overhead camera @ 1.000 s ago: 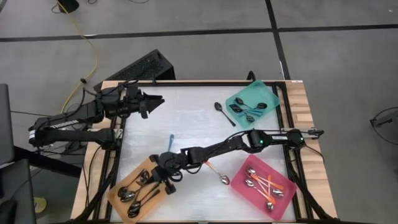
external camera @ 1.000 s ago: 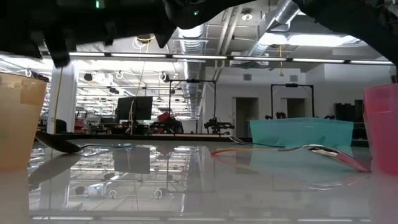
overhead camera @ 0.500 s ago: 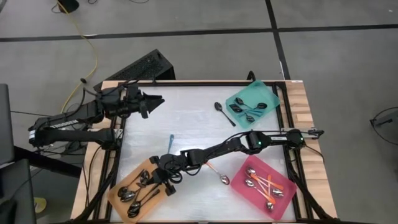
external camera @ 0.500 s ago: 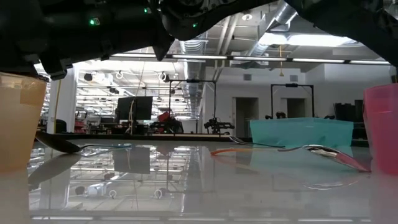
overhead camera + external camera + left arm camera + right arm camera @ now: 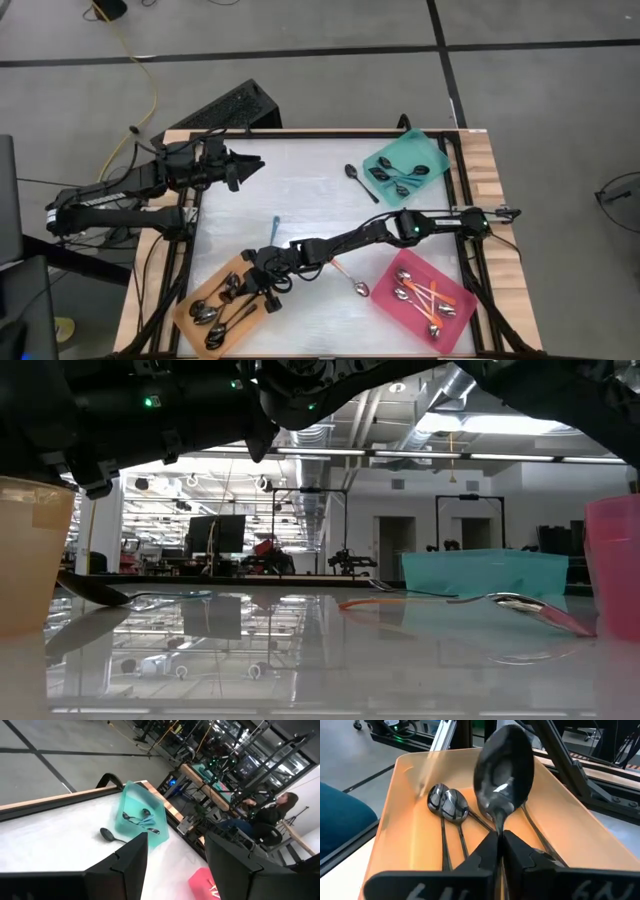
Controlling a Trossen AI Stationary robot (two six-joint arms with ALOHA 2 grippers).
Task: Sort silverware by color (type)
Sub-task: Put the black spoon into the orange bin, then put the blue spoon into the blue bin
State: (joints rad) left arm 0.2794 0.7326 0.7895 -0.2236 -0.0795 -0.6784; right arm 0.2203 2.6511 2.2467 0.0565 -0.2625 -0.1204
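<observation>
Table (image 5: 300, 190) centre open (right arm (image 5: 340, 240) crosses front).

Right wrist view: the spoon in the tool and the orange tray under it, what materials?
The all-silver spoon pinched by its neck in the right tool looks like polished metal, likely stainless steel: its bowl mirrors the room with sharp highlights. The flat orange tray looks like plastic with a semi-gloss finish: uniform colour, soft sheen, rounded moulded walls. Neither can be confirmed by look alone.

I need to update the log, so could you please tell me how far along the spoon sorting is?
Done: spoons lie in the orange tray, teal tray and pink tray. In hand: right gripper holds a silver spoon over the orange tray. Left: three spoons on the table; left gripper waits.
</observation>
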